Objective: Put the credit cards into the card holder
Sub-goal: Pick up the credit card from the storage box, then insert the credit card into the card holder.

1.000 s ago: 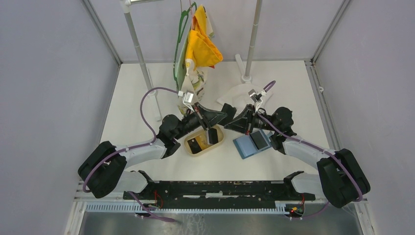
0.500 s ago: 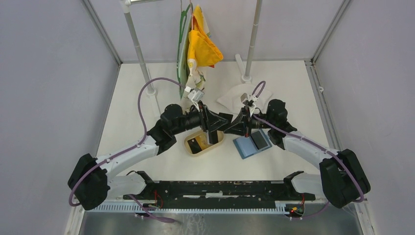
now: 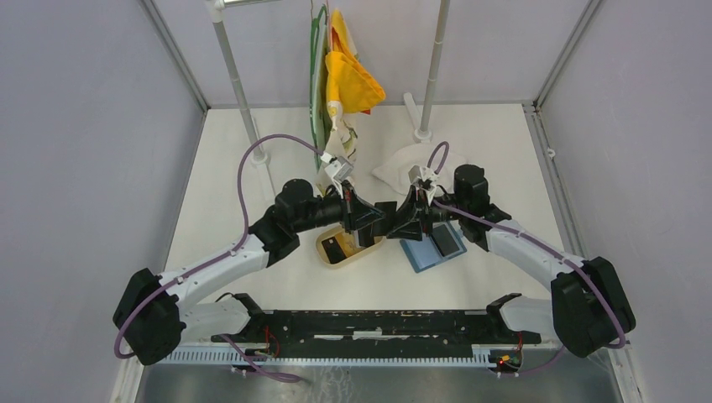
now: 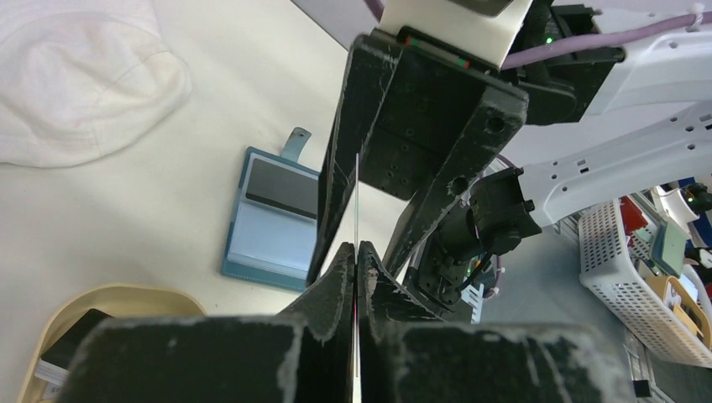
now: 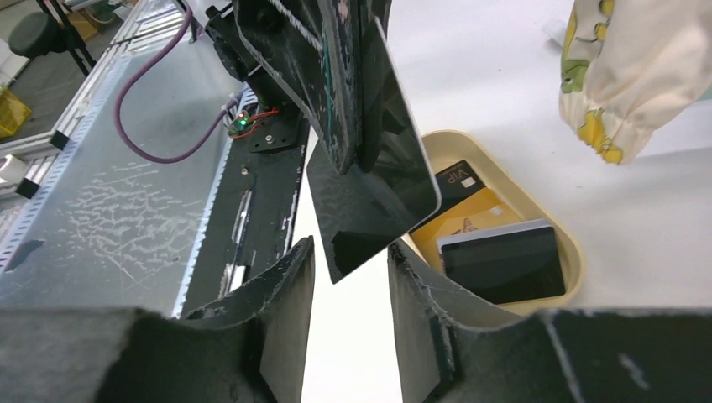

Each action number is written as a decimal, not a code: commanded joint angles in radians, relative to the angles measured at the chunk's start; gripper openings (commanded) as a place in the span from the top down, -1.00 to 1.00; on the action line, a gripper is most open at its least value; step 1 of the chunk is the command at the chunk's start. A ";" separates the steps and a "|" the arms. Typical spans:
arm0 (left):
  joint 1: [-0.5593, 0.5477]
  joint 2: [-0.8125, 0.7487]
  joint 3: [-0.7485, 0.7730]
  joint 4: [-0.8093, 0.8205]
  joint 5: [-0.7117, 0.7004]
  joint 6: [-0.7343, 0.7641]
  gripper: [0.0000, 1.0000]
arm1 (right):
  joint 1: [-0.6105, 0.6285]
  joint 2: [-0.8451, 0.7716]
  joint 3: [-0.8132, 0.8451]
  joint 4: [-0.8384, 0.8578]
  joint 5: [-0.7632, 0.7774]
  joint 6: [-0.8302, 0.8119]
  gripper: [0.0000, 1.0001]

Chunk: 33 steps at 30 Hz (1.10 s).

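Note:
My left gripper (image 4: 356, 248) is shut on a thin black credit card (image 5: 374, 172), which shows edge-on in the left wrist view and hangs in the air. My right gripper (image 5: 348, 277) faces it, open, with the card's lower corner between its fingers (image 5: 294, 290), apart from both. The two grippers meet above the table between the tan tray (image 3: 329, 259) and the blue card holder (image 3: 422, 254). The card holder (image 4: 267, 235) lies open and flat, a second black card (image 3: 445, 241) resting on it. More cards, one of them black (image 5: 504, 262), lie in the tray (image 5: 550, 225).
A white cloth (image 3: 401, 165) lies behind the grippers. Yellow and patterned garments (image 3: 342, 80) hang from a rack whose poles (image 3: 239, 92) stand at the back. Grey walls close in both sides. The black base rail (image 3: 369, 323) runs along the near edge.
My left gripper has turned the card almost in place. My right gripper has turned almost in place and has opened around the card's corner.

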 commanded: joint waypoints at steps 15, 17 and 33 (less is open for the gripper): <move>0.004 0.039 -0.106 0.324 0.061 -0.106 0.97 | -0.072 -0.041 0.025 0.299 0.007 0.363 0.53; 0.004 0.039 -0.107 0.324 0.056 -0.106 0.96 | -0.071 -0.041 0.025 0.302 0.004 0.367 0.82; 0.004 -0.082 -0.060 -0.172 -0.290 -0.049 -0.71 | -0.262 0.092 0.422 -1.048 0.230 -0.738 1.00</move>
